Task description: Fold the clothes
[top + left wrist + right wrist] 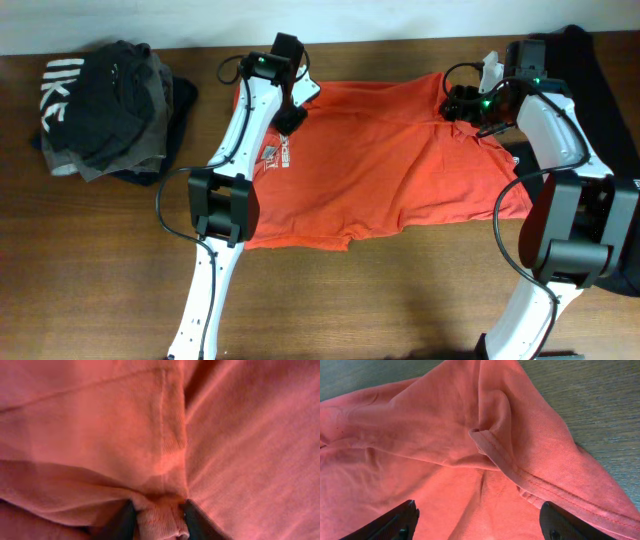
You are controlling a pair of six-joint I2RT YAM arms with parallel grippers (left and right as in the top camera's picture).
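The red-orange T-shirt (380, 160) lies spread on the wooden table, with a small white logo (277, 160) near its left side. My left gripper (292, 118) is at the shirt's upper left and is closing on a fold of its fabric (160, 520); the wrist view is filled with red cloth. My right gripper (462, 105) is at the shirt's upper right, open, its fingers (477, 522) wide apart over the cloth beside a hemmed edge (520, 475).
A pile of dark grey and black clothes (105, 110) with white lettering lies at the table's far left. A dark object (610, 80) sits at the right edge behind the right arm. Bare wood (380, 300) runs along the front.
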